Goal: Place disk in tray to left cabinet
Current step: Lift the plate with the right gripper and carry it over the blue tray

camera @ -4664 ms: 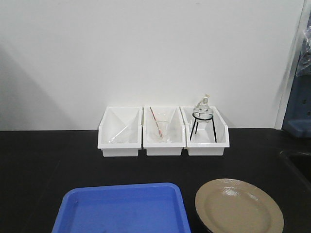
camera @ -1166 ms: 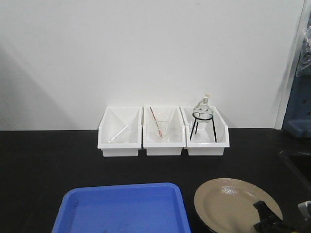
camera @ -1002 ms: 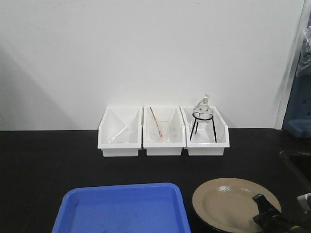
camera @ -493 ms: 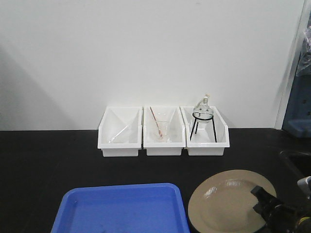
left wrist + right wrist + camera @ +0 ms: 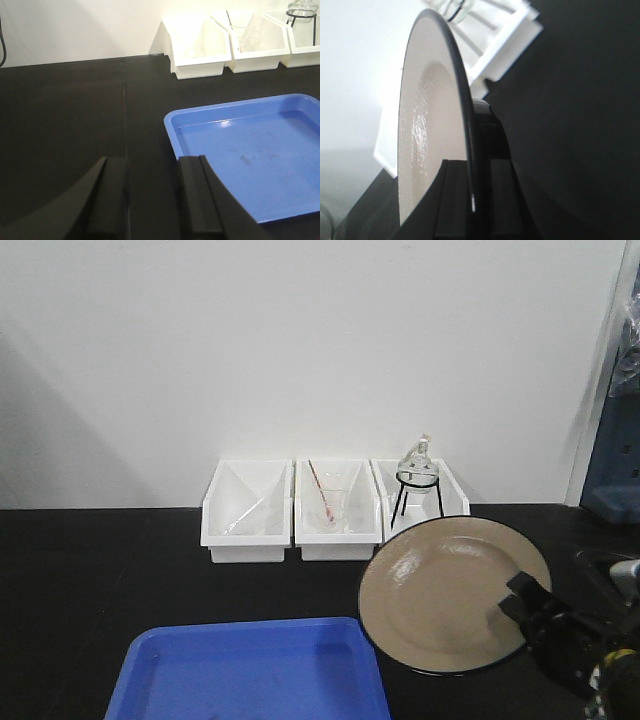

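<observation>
The tan disk [image 5: 445, 592] with its thin black rim hangs tilted nearly upright above the black counter, its face turned toward the front camera. My right gripper [image 5: 518, 608] is shut on the disk's lower right rim. In the right wrist view the disk [image 5: 422, 145] stands edge-on with the right gripper [image 5: 471, 192] clamped over its rim. The blue tray [image 5: 250, 672] lies flat at the front, left of the disk. My left gripper [image 5: 151, 195] is open over bare counter just left of the tray [image 5: 250, 155]. The left cabinet is out of view.
Three white bins [image 5: 335, 510] stand in a row against the back wall; the right one holds a glass flask on a black tripod [image 5: 417, 475], the middle one glassware with a red rod. A dark sink edge [image 5: 605, 565] lies at far right.
My right gripper came in at the lower right, closed on the disk's rim, then lifted it off the counter and tipped it up. Tray and bins stayed put.
</observation>
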Tool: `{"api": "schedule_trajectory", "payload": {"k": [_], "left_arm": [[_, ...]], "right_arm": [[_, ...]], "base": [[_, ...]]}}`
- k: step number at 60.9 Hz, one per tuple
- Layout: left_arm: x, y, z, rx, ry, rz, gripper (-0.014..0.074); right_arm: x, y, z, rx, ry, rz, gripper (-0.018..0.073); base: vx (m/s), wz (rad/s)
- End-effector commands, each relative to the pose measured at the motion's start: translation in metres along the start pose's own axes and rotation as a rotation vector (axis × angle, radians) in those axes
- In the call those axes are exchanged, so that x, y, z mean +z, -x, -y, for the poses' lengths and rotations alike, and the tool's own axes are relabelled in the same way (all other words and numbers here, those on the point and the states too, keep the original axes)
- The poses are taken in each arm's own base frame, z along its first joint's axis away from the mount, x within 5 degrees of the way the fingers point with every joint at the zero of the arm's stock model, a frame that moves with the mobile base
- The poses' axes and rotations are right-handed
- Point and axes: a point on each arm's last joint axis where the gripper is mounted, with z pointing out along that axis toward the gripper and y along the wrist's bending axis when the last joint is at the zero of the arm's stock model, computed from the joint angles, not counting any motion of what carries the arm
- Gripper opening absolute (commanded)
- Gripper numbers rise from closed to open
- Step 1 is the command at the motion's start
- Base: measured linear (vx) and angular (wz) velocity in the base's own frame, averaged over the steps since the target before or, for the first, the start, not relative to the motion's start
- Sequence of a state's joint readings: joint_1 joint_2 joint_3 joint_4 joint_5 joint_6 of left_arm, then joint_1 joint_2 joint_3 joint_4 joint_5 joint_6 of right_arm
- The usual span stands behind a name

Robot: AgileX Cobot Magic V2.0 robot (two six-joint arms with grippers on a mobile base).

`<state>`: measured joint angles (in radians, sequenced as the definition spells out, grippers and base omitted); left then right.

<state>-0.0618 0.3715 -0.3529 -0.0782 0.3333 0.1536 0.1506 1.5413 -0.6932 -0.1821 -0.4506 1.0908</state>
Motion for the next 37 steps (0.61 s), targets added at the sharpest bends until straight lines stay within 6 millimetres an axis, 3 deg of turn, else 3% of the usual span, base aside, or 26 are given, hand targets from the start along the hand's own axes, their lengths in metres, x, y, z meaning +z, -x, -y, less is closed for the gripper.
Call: {"api": "schedule_trajectory", "payload": {"k": [1, 12, 20, 37], "left_arm": [[-0.002, 0.016, -0.001, -0.013, 0.01, 0.102, 0.0376], [-0.002, 0.016, -0.001, -0.013, 0.01, 0.102, 0.0376], [-0.002, 0.016, -0.001, -0.013, 0.01, 0.102, 0.0376], [-0.002, 0.016, -0.001, -0.014, 0.01, 0.102, 0.0376]], "right_arm": [[0.004, 0.009, -0.052, -0.029, 0.265, 0.071, -0.0001], [0.037, -0.028, -0.075, 0.004, 0.315, -0.045, -0.0001], [0.059, -0.068, -0.085, 0.025, 0.332, -0.153, -0.0001], [0.079, -0.135, -0.075, 0.041, 0.301, -0.31, 0.001]], "base": [[0.0, 0.0], [0.0, 0.0], [0.0, 0.0], [0.0, 0.0]]}}
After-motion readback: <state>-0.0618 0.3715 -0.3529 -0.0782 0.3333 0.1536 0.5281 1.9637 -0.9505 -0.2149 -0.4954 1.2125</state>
